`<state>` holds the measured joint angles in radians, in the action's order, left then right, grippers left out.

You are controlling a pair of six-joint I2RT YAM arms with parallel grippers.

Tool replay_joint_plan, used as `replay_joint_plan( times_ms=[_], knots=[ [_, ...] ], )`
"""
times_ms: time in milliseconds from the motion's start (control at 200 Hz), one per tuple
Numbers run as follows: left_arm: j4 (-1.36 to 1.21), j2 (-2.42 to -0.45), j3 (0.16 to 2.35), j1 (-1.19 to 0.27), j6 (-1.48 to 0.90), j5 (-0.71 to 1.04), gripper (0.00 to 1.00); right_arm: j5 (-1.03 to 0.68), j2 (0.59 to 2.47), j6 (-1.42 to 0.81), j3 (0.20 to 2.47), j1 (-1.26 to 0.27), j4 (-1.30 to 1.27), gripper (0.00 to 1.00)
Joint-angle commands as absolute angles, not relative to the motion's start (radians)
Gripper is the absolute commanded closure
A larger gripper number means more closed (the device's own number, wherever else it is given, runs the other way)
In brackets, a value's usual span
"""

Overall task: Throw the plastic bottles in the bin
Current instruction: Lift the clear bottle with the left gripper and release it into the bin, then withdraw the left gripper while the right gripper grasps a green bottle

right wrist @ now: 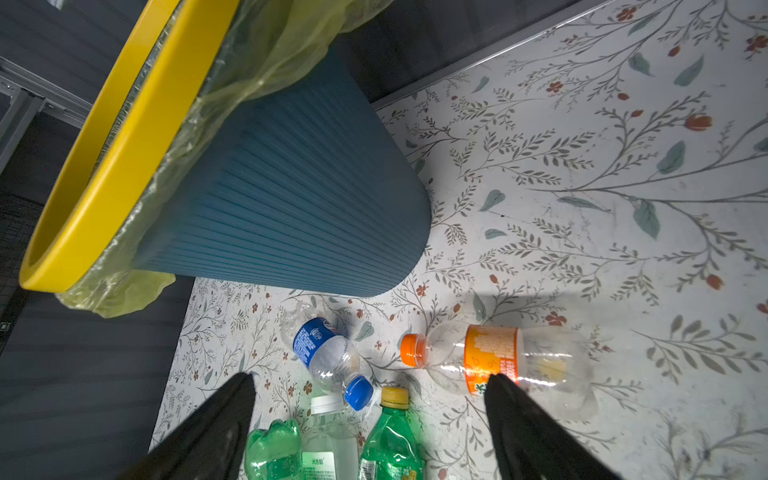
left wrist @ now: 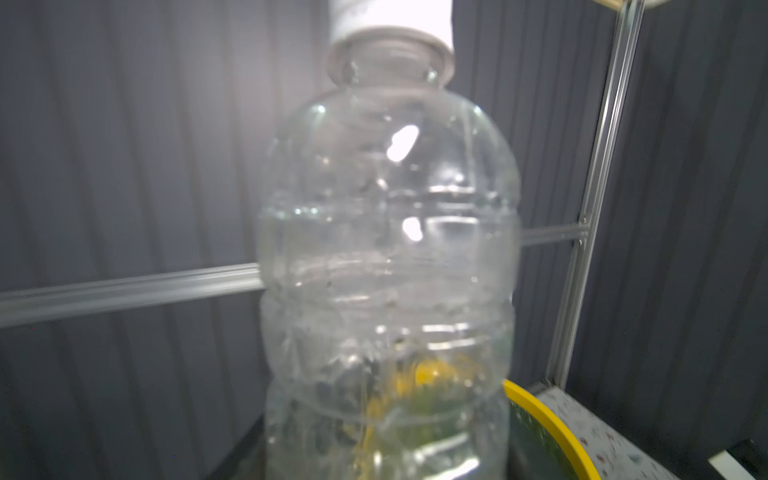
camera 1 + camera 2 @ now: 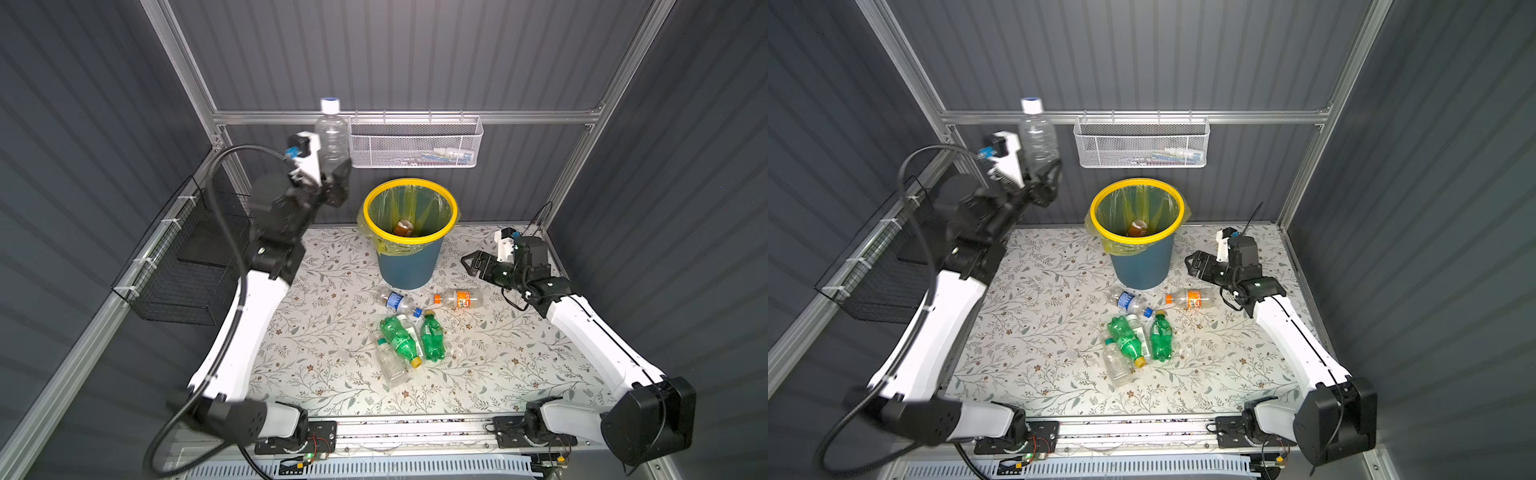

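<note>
A clear plastic bottle (image 3: 332, 135) with a white cap stands upright at my raised left gripper (image 3: 332, 176), left of and above the bin (image 3: 366, 210). The bottle (image 2: 386, 249) fills the left wrist view and hides the fingers. The bin, dark blue with a yellow rim (image 2: 548, 419) and a yellow-green liner, holds a brown bottle (image 3: 404, 227). Before it lie a blue-label bottle (image 3: 395, 300), an orange-label bottle (image 3: 459, 299), two green bottles (image 3: 401, 338) and two clear ones (image 3: 390, 361). My right gripper (image 3: 467, 266) hovers open right of the bin, empty, above the bottles (image 1: 328, 357).
A white mesh basket (image 3: 415, 143) hangs on the back rail above the bin. A black wire basket (image 3: 187, 270) hangs on the left wall beside my left arm. The floral table (image 3: 332, 382) ends at a metal rail in front.
</note>
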<state>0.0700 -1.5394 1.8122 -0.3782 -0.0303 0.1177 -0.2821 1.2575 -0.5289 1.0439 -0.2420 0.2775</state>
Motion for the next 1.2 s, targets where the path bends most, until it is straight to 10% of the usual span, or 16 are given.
replay_joint_plan(
  times_ms=[0, 685, 1196],
  knots=[
    [0.352, -1.642, 1.928, -0.447, -0.016, 0.071, 0.0, -0.263, 1.259, -0.527, 1.066, -0.269, 0.283, 0.12],
    [0.285, -1.178, 1.306, -0.256, -0.14, -0.278, 0.0, -0.264, 1.314, -0.36, 1.095, -0.376, 0.456, 0.11],
    [0.244, -1.122, 0.985, -0.235, -0.252, -0.368, 0.0, -0.188, 1.424, -0.291, 1.118, -0.739, 0.579, 0.11]
  ],
)
